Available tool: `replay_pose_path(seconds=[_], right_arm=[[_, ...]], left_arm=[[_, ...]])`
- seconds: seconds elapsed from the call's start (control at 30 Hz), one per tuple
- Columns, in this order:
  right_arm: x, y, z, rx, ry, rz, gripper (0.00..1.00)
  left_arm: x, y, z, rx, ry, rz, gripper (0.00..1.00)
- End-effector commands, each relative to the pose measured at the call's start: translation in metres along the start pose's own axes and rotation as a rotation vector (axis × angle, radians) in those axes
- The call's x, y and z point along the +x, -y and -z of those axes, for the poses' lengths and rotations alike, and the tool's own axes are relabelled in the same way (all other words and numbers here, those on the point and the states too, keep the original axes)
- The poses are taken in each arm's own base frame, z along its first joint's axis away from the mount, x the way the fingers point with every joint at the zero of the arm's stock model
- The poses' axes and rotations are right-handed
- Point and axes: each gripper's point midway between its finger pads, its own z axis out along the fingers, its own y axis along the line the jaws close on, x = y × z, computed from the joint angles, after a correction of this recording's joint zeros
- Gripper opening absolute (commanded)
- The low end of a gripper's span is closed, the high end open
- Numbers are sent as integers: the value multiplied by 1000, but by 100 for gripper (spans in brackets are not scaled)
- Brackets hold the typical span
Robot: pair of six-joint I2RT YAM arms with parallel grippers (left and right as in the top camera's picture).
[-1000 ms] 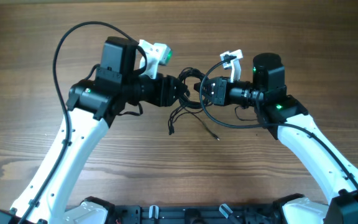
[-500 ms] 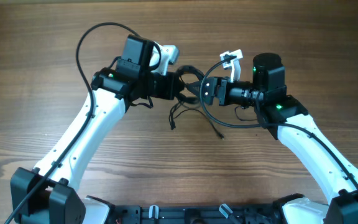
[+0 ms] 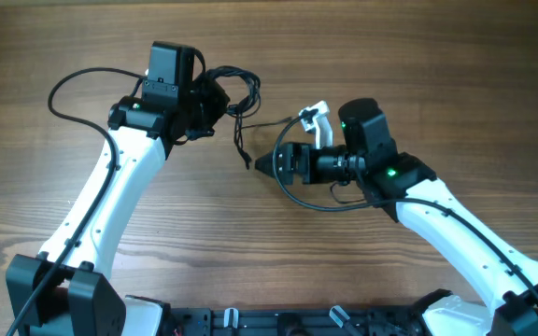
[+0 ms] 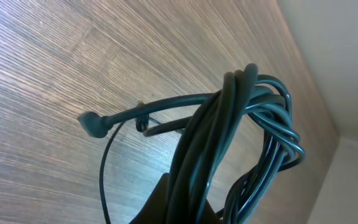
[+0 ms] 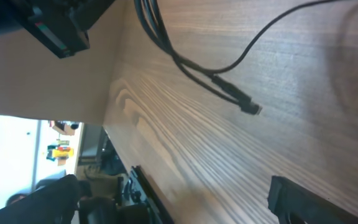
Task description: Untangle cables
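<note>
A bundle of dark cables (image 3: 238, 86) hangs coiled from my left gripper (image 3: 217, 99), which is shut on it at the back left of the wooden table. Loose ends (image 3: 242, 149) hang down from the coil above the tabletop. In the left wrist view the coil (image 4: 241, 130) fills the frame between the fingers (image 4: 166, 202), and one plug end (image 4: 92, 123) sticks out to the left. My right gripper (image 3: 267, 164) sits just right of the loose ends, open and holding nothing. Its wrist view shows a plug (image 5: 247, 106) hanging ahead of the spread fingertips (image 5: 294, 198).
The arms' own black hoses (image 3: 318, 203) loop out at the left (image 3: 68, 86) and under the right wrist. A black rail (image 3: 278, 322) runs along the table's front edge. The left arm's body (image 5: 42, 25) shows in the right wrist view.
The right gripper opened, let go of the cables and moved left and forward. The left gripper shut on the bundle and carried it left and toward the back.
</note>
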Motion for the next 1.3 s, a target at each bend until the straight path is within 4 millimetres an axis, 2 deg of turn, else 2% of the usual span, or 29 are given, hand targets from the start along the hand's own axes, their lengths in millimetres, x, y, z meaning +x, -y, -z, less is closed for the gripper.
replay_pose_path(seconds=[0.0, 0.13, 0.2, 0.27, 0.37, 0.4, 0.5, 0.57, 0.6, 0.67, 0.73, 0.8, 0.83, 0.87, 0.93, 1.03, 1.07, 1.1, 1.13, 1.17, 1.2, 1.23, 1.27], right_arm=[[4, -5, -3, -1, -8, -44, 100], [8, -7, -4, 0, -21, -78, 100], [9, -15, 4, -9, -11, -80, 100], [10, -28, 21, 1, 27, -59, 100], [8, -19, 58, 171, 178, -62, 99], [7, -23, 70, 198, 230, -39, 100], [6, -31, 91, 259, 338, 6, 100], [6, -17, 98, 343, 377, -27, 100], [4, -6, 96, 385, 387, -63, 100], [1, 2, 83, 391, 360, -71, 100], [3, 3, 55, 335, 271, -80, 100], [5, -2, 32, 267, 181, 12, 100], [9, -8, 22, 212, 129, 81, 96], [10, -14, 16, 169, 100, 137, 88], [6, -27, 6, 87, 86, 249, 90], [-2, -29, 2, 78, 108, 343, 96], [-5, -22, 0, 110, 121, 339, 96], [-7, -17, 0, 132, 127, 325, 97], [-7, -10, -1, 159, 125, 309, 97], [-6, -9, -2, 162, 120, 305, 98], [-6, -8, -2, 163, 119, 304, 98], [-6, -8, -3, 163, 119, 302, 98], [-6, -7, -2, 169, 123, 300, 98]], left_arm=[[-10, 4, 1, 2, 47, 11, 4], [-11, 5, 1, 7, 49, 10, 4], [-10, 5, 1, 4, 47, 11, 4], [-10, 5, 1, 4, 48, 10, 4], [-11, 6, 1, 10, 52, 9, 4], [-11, 6, 1, 10, 52, 9, 4], [-12, 7, 1, 15, 54, 9, 4], [-11, 9, 1, 22, 48, 74, 4], [-10, 9, 1, 24, 45, 138, 4], [-8, 10, 1, 27, 41, 247, 10], [-2, 14, 1, 46, 0, 318, 16], [2, 17, 1, 57, -26, 314, 14], [2, 15, 1, 53, -25, 316, 6], [-1, 12, 2, 48, -21, 325, 4], [-15, 5, 6, 48, 5, 355, 4], [-25, -9, 10, 20, 19, 389, 4], [-28, -22, 11, -23, 31, 412, 17], [-32, -37, 13, -83, 65, 427, 38], [-33, -64, 17, -205, 120, 439, 64], [-26, -74, 17, -252, 105, 443, 64], [-18, -79, 15, -283, 84, 442, 47], [-13, -82, 13, -302, 71, 438, 42], [-8, -83, 8, -315, 59, 431, 42]])
